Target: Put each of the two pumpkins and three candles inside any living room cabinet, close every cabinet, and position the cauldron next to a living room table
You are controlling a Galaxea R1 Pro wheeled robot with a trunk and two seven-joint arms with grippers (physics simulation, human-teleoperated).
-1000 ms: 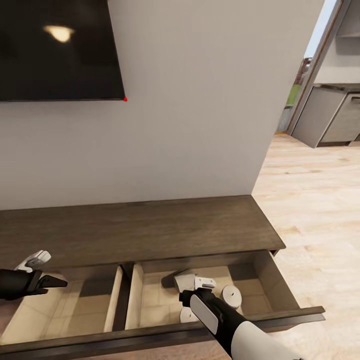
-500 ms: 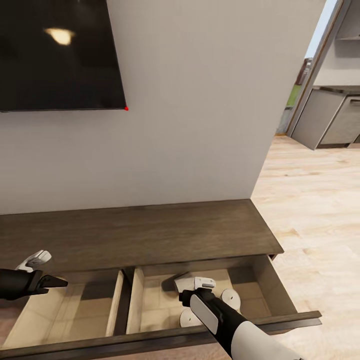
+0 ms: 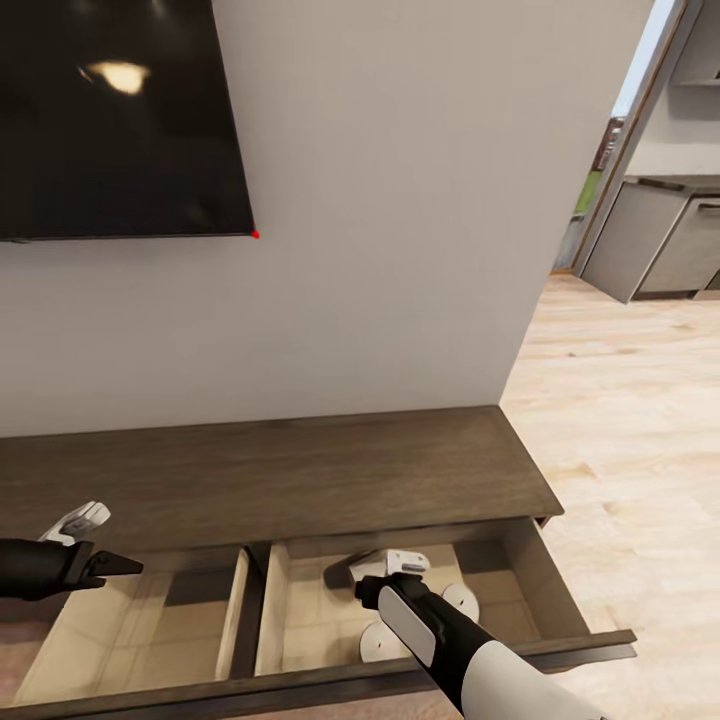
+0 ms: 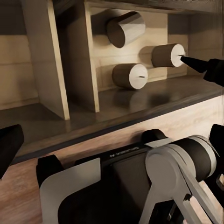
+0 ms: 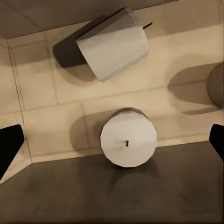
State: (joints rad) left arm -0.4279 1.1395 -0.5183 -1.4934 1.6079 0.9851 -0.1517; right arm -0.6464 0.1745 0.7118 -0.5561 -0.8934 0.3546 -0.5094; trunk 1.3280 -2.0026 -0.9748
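The dark-brown cabinet [image 3: 300, 470] has two drawers pulled out. Three pale candles lie in the right drawer [image 3: 545, 590]: one tipped over [image 5: 114, 49], one upright [image 5: 128, 137], and a third [image 5: 215, 84] beside them. In the head view the tipped candle [image 3: 362, 566] and the upright ones [image 3: 462, 600] [image 3: 376, 642] sit under my right gripper [image 3: 395, 578]. That gripper [image 5: 112, 144] hangs open above the candles and holds nothing. My left gripper [image 3: 98, 543] is open over the left drawer [image 3: 130, 620], which is bare. The pumpkins and the cauldron are out of view.
A black TV [image 3: 120, 110] hangs on the grey wall above the cabinet. Light wood floor [image 3: 620, 420] runs to the right toward grey kitchen cupboards [image 3: 650, 250]. The open drawer front [image 3: 400, 680] juts toward me.
The camera has tilted up, so the whole scene sits lower in the picture. My left gripper has edged slightly right. The right gripper stays open over the candles.
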